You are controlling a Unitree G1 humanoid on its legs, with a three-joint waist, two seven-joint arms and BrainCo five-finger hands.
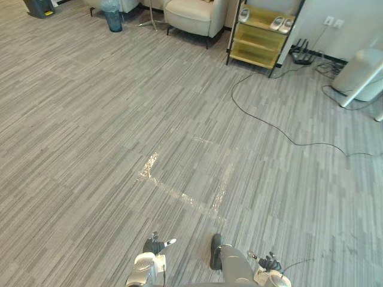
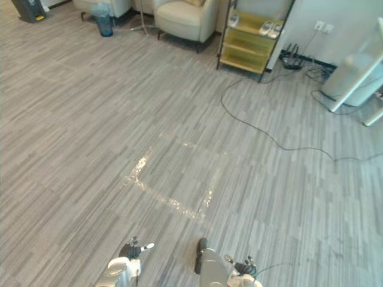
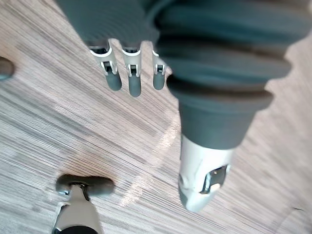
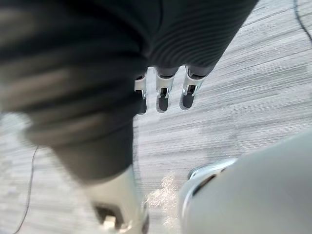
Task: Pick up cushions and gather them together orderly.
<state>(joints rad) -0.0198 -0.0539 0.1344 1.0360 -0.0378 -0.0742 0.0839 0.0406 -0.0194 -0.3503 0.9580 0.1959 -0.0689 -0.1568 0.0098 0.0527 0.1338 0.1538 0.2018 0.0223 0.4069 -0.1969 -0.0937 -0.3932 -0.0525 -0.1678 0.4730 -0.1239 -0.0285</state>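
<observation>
Grey carpet (image 1: 119, 119) beyond left hand (image 1: 157, 244) and right hand (image 1: 270, 262), both loose-fingered, empty. Search stage, probably; next: locating cushions.

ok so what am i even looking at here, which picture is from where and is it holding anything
This is a walking humanoid robot with two arms and fingered hands. The two wide pictures come from a pair of cameras on its head, looking down at a grey floor. They show the same scene from slightly different spots. At the bottom edge you can see its left hand and right hand. On the floor ahead is a square of shiny tape. Farther off stand an armchair and a yellow shelf with shoes on top. The two close-up pictures come from a camera on each wrist, looking along that hand. The left one's fingers and the right one's fingers hang at a slant over the floor. Both hands are open and hold nothing.
</observation>
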